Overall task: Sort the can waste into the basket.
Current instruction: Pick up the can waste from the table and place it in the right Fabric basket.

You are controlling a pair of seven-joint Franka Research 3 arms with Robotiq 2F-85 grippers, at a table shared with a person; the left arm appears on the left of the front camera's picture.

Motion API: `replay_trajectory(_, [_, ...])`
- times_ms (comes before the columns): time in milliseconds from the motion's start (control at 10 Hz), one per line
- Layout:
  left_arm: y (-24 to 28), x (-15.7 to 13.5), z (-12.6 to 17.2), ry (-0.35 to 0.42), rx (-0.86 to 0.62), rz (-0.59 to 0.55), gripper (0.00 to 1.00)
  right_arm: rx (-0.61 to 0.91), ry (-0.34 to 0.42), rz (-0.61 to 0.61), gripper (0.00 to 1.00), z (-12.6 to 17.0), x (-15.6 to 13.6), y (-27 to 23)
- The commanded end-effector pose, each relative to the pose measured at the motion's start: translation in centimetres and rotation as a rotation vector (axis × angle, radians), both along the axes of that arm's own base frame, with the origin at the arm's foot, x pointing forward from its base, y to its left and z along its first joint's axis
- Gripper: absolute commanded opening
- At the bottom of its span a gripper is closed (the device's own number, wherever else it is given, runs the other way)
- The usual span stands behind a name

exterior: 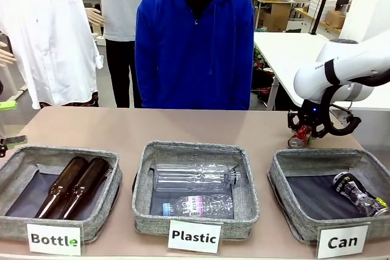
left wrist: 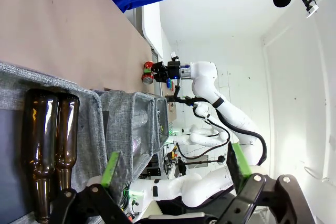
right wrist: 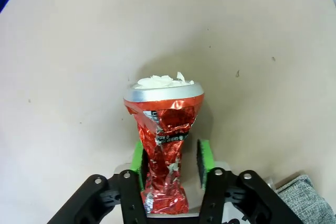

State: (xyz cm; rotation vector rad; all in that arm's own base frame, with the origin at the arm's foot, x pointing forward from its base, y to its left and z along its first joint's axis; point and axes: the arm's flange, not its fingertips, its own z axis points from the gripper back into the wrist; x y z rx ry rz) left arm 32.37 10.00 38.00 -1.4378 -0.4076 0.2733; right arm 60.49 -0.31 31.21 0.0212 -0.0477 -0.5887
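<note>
One can is home: the black can (exterior: 356, 193) is seen lying in the "Can" basket (exterior: 285, 175). And the crushed red can (right wrist: 164, 145) is now between the closing fingers of the right hand (right wrist: 171, 160), low on the bench (exterior: 183, 126) behind that basket, to be lifted and dropped in. The left hand (left wrist: 173, 169) is held spread, idle. A tan, bare bench top; a bright white-walled workroom is glimpsed beyond.
</note>
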Motion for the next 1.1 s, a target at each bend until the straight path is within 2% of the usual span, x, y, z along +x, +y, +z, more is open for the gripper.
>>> replay_trajectory(0, [0.0,-0.2,0.4,0.003,-0.007,-0.005,1.00,-0.058,-0.017,-0.026,0.12,0.3,0.1,0.2])
replay_trajectory(100, [0.0,-0.2,0.4,0.003,-0.007,-0.005,1.00,-0.057,-0.019,-0.021,0.03,0.4,0.0,0.2])
replay_trajectory(200, [0.0,-0.2,0.4,0.003,-0.007,-0.005,1.00,-0.052,-0.018,-0.016,0.00,0.5,0.0,0.1])
replay_trajectory(500, [0.0,-0.2,0.4,0.003,-0.007,-0.005,1.00,-0.051,-0.023,-0.007,0.00,1.2,-0.3,-0.2])
replay_trajectory(600, [0.0,-0.2,0.4,0.003,-0.007,-0.005,1.00,-0.030,-0.033,0.025,0.00,2.4,-0.9,-0.7])
replay_trajectory(900, [0.0,-0.2,0.4,0.003,-0.007,-0.005,1.00,0.022,-0.179,0.236,0.00,12.1,-5.8,-1.3])
replay_trajectory(1000, [0.0,-0.2,0.4,0.003,-0.007,-0.005,1.00,0.041,-0.195,0.404,0.00,14.9,-9.0,-0.9])
